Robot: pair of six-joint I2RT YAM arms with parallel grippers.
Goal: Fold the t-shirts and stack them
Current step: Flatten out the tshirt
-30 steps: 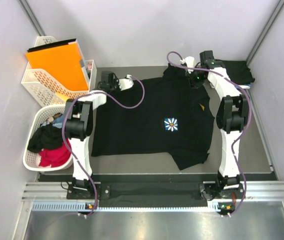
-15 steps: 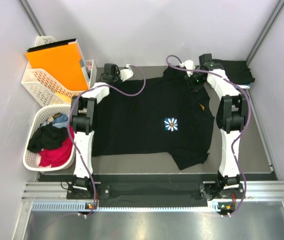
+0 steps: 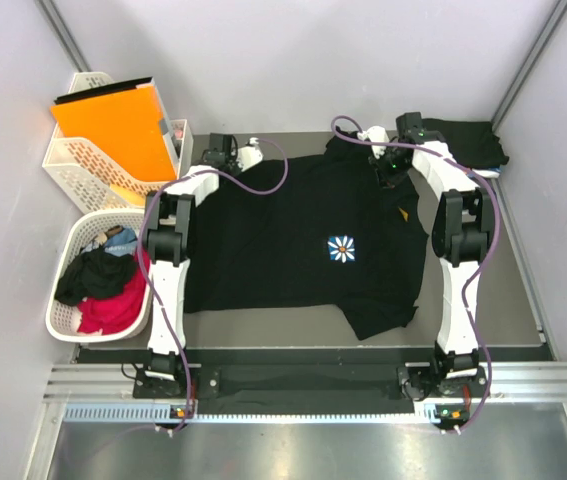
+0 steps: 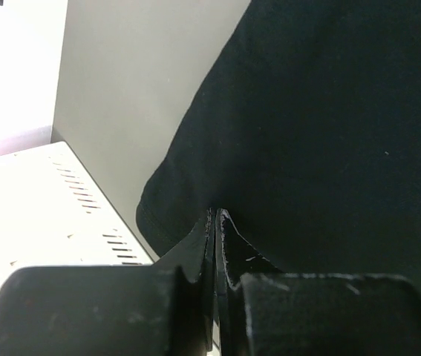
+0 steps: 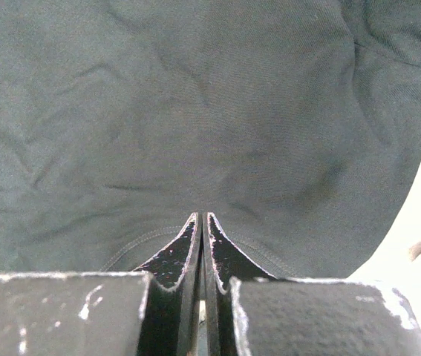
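Black t-shirt [image 3: 303, 240] flat | left end effector [image 4: 215, 213], right end effector [image 5: 202, 217] stretched far forward | both shut and empty just above it

left claw [image 4: 215, 222] moved lower toward t-shirt [image 3: 303, 240].

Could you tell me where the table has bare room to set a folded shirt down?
Bare table runs between the black t-shirt's hem and the near edge, and right of the right arm. The left side is crowded with baskets; a folded dark garment fills the far-right corner.
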